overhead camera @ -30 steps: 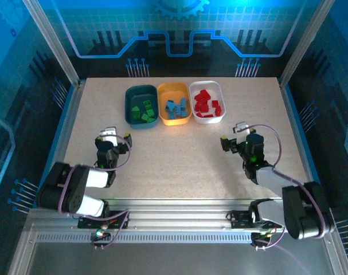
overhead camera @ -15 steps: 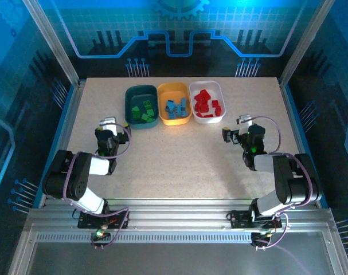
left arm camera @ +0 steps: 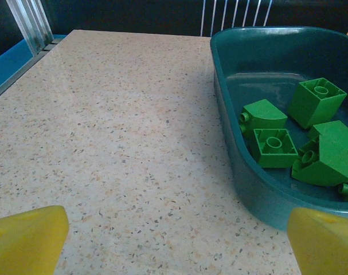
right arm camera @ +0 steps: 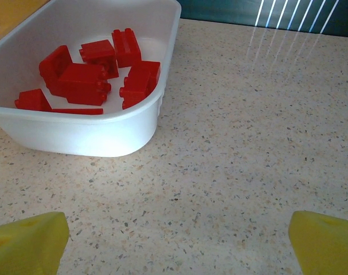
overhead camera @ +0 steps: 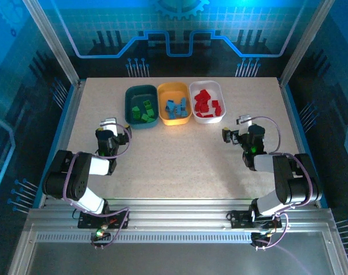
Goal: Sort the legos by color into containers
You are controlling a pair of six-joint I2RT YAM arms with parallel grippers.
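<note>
With the left gripper (left arm camera: 174,239) and right gripper (right arm camera: 174,239) spread wide, empty — a forward lurch could shove the dark teal tray (left arm camera: 237,154) or white tray (right arm camera: 93,137), spilling bricks (right arm camera: 82,74).

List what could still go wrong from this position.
1. The left gripper hangs open near the teal tray. A forward move could shove its near wall and push it into the orange tray close beside it.
2. The right gripper sits open, low in front of the white tray. Swinging left might clip its corner and jostle the red bricks.
</note>
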